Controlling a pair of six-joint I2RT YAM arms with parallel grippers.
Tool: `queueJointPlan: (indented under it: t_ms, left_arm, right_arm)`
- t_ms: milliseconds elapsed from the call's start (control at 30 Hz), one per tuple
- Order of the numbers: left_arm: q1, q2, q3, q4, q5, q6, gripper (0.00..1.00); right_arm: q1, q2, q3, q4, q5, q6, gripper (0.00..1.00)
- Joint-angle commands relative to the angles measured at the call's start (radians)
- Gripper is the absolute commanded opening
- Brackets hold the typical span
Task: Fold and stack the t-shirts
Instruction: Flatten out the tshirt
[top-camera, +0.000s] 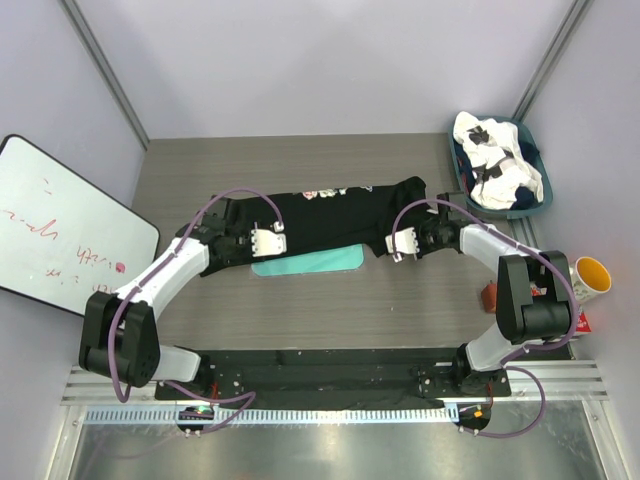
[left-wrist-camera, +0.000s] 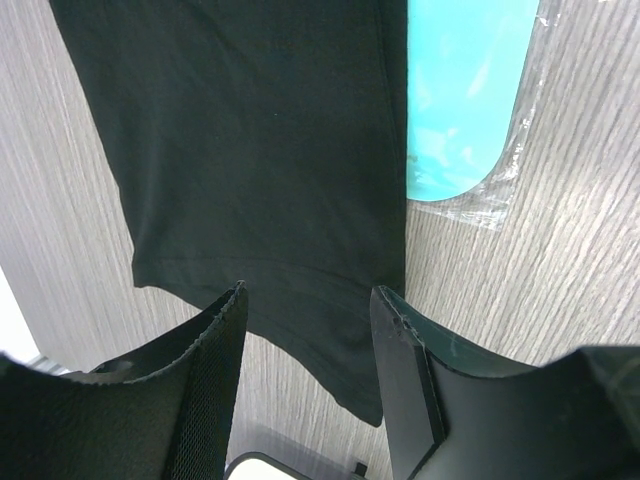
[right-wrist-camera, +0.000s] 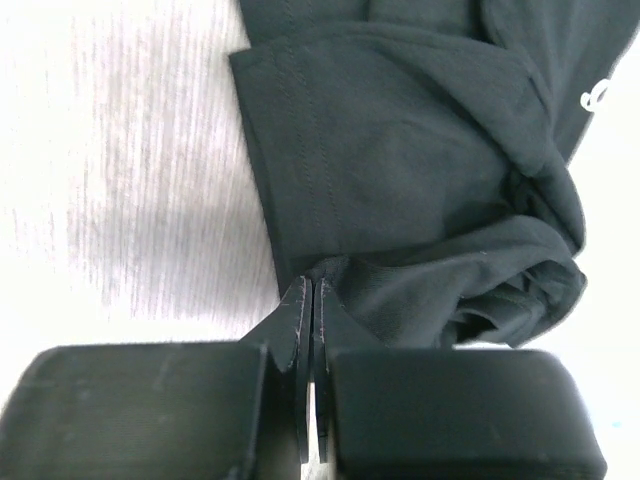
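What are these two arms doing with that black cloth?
Two robot arms handle a black printed t-shirt spread over a flat teal plastic board. The right gripper is pinched shut on one end; the left gripper stands open at the other. A white t-shirt with black patches sits in a blue basket.

A grey wood-grain table fills the middle of the overhead view. At its centre lies a flat teal board, only its lower edge showing. The left wrist view has that board at the upper right, wrapped in clear plastic film that sticks out past its rounded corner onto the table. A whiteboard with red scribbles leans tilted at the left edge. A blue basket sits in the upper right corner of the table. At the right edge stands an orange cup, with a small red object near it. A black strip and a metal sheet cross the bottom.
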Motion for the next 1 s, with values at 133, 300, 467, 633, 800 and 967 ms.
queueJointPlan:
  t_ms: [133, 300, 467, 633, 800, 967]
  left_arm:
    - [-0.004, 0.004, -0.020, -0.053, 0.039, 0.047, 0.56]
    - [-0.004, 0.040, -0.022, -0.053, 0.044, 0.054, 0.62]
    - [-0.004, 0.078, -0.059, -0.018, 0.013, 0.055, 0.61]
    - [-0.002, 0.096, -0.099, 0.054, -0.033, 0.070, 0.61]
    - [0.009, 0.113, -0.102, 0.082, -0.042, 0.071, 0.59]
    - [0.022, 0.124, -0.100, 0.117, -0.050, 0.072, 0.58]
  right_arm:
    - [0.006, -0.068, 0.117, 0.041, 0.023, 0.056, 0.01]
    - [0.006, -0.067, 0.135, 0.059, 0.037, 0.049, 0.01]
    - [0.004, -0.061, 0.149, 0.074, 0.046, 0.065, 0.01]
    - [0.006, -0.059, 0.147, 0.085, 0.048, 0.072, 0.01]
    - [0.006, -0.065, 0.141, 0.091, 0.051, 0.078, 0.01]
    - [0.006, -0.067, 0.134, 0.094, 0.051, 0.079, 0.01]
